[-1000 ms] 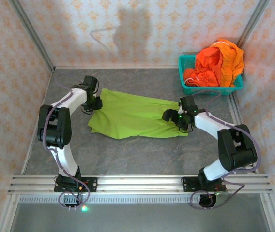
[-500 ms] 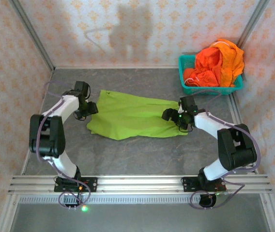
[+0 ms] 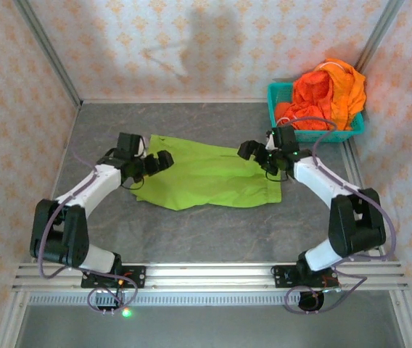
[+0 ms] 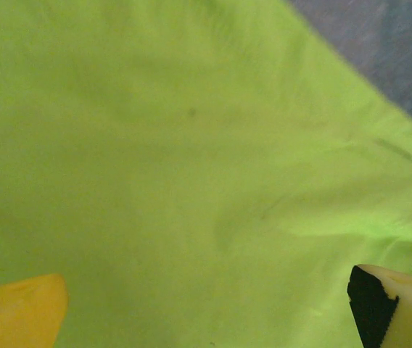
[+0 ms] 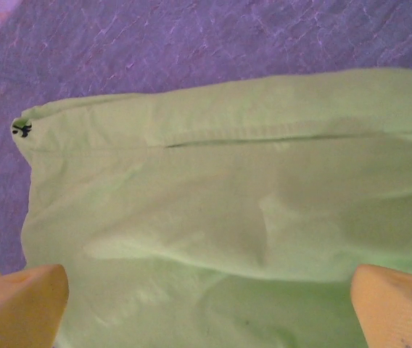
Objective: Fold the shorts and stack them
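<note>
At mid-frame in the top view, the lime green shorts [image 3: 206,174] lie flat on the table [image 3: 213,232]. Left gripper [image 3: 161,161] sits over their left edge, right gripper [image 3: 248,151] over their upper right corner. Both jaws are spread wide and hold nothing, with cloth beneath and between the fingertips. Orange shorts [image 3: 329,90] are heaped in the basket [image 3: 322,135] at upper right.

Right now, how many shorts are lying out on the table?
1: the lime green shorts lie spread across the middle of the table. The orange shorts are heaped in the teal basket at the far right corner; their number is unclear.
</note>
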Controlling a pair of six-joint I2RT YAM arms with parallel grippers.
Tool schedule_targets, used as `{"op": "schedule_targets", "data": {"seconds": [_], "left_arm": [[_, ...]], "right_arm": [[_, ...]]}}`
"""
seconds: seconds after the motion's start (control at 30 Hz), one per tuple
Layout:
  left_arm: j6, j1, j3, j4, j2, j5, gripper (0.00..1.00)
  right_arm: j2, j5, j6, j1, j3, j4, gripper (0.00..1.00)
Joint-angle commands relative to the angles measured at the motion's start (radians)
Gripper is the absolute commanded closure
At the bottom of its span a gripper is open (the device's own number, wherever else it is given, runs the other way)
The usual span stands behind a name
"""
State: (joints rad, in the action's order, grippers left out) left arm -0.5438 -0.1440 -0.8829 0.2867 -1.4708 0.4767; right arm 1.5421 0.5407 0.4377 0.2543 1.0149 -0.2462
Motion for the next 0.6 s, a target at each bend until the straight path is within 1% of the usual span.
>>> {"op": "schedule_targets", "data": {"seconds": [0.0,0.17,0.27,0.4,0.5,0.57], "left_arm": [[-0.072,-0.011,0.072,-0.158,-0.04,0.039,0.0],[-0.073,-0.01,0.166,-0.206,-0.081,-0.027,0.0],[-0.074,-0.01,0.219,-0.215,-0.087,-0.071,0.0],[-0.086,-0.009,0.29,-0.22,-0.065,-0.13,0.0],[-0.093,-0.006,0.34,-0.227,-0.029,-0.161,0.0],[-0.097,-0.005,0.362,-0.232,-0.011,-0.165,0.0]], "right_arm": [[0.074,-0.035,0.017,-0.006,0.035,-0.014,0.01],[0.153,-0.039,0.029,-0.05,0.063,0.002,0.01],[0.188,-0.009,0.033,-0.089,0.072,0.013,0.01],[0.235,0.03,0.027,-0.134,0.095,-0.008,0.01],[0.246,0.031,0.03,-0.144,0.091,-0.008,0.01],[0.25,0.056,0.045,-0.143,0.081,0.009,0.01]]}}
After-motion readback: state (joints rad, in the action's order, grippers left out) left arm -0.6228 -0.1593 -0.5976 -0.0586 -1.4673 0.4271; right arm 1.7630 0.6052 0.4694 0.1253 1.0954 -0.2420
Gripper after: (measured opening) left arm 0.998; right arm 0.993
